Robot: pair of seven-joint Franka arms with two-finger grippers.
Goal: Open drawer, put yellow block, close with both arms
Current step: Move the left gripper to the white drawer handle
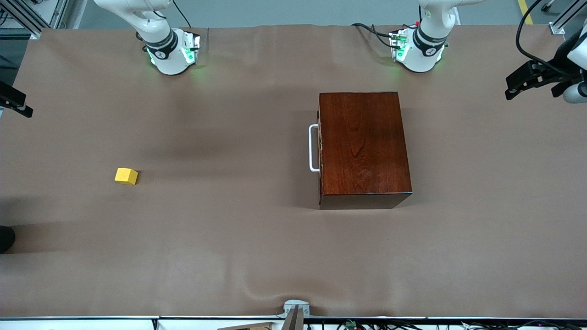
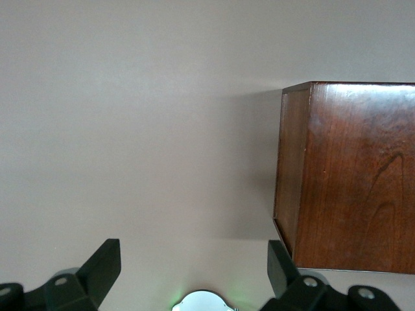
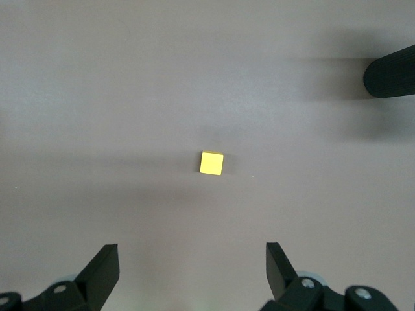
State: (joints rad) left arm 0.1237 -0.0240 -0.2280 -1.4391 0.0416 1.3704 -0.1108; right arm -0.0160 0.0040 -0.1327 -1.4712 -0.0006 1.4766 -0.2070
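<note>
The right end effector (image 3: pixel 188 275) is hovering high over the worktop (image 1: pixel 257 247), fingers spread, the yellow block (image 3: pixel 211 163) lying below it. The left end effector (image 2: pixel 194 275), likewise spread, is hovering beside the closed drawer (image 1: pixel 319 142) box.
</note>
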